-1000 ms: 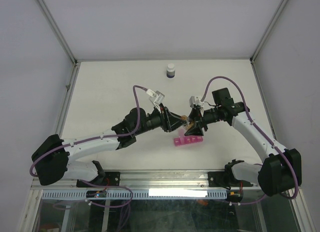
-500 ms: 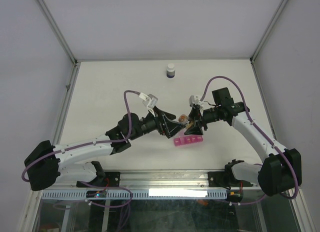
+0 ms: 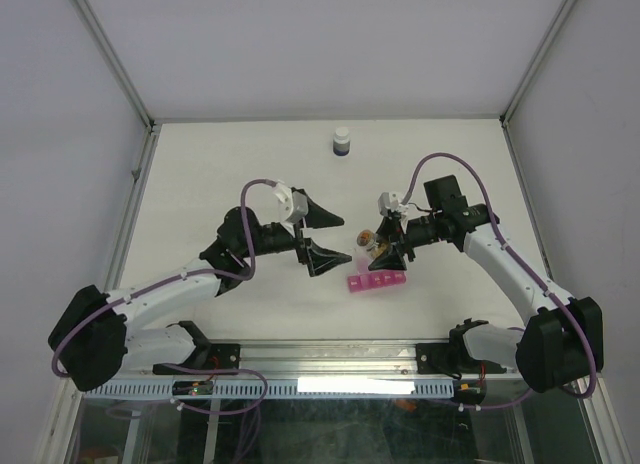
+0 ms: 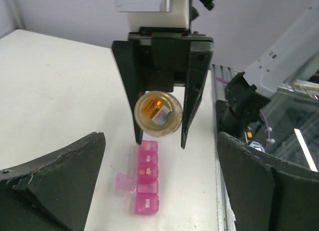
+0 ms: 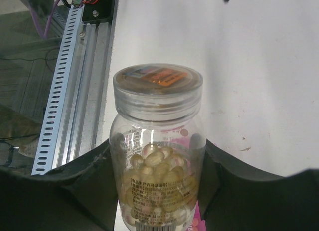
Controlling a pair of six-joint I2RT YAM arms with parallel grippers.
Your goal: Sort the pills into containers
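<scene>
Right end effector gripping a small clear plastic bottle of yellow-orange pills above a pink translucent strip organiser; left end effector wide open, nearby.

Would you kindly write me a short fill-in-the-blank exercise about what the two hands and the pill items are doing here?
The right hand holds the small clear bottle of yellow-orange pills above the ____ translucent plastic pill organiser.
The left hand has its jaws ____ and holds nothing.
That organiser lies on the white table with ____ lid flipped open.
The dark bottle at the table's far edge wears a ____ cap.
Missing words: pink; open; one; white.
</scene>
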